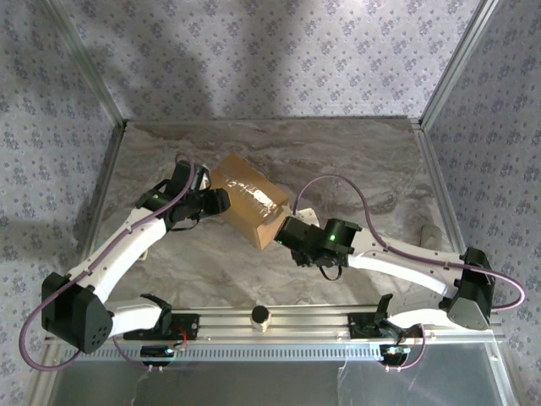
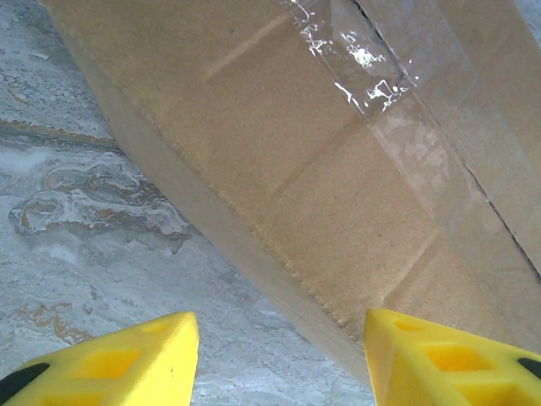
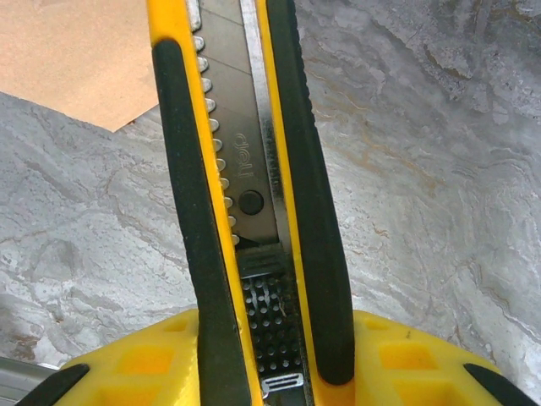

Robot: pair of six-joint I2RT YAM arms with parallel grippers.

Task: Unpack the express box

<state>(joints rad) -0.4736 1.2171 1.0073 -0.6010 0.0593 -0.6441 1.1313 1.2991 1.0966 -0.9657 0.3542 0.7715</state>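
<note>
From above, the express box [image 1: 248, 196] lies skewed on the marble bench [image 1: 363, 169]. The left hand [image 1: 221, 201] is at the box's left end and the right hand [image 1: 286, 230] at its near right corner.

Left wrist: the yellow fingers [image 2: 110, 364] stand apart, released, one over the box's top and one beside the box.

Right wrist: the hand is clenched on a yellow-and-black utility knife [image 3: 245, 169] just beside a box corner.

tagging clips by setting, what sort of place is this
Most likely a lab robot test cell, not a home: a marble-patterned tabletop boxed in by aluminium frame posts and flowered wall panels, with two arms bolted to a metal rail at its near edge.
</note>
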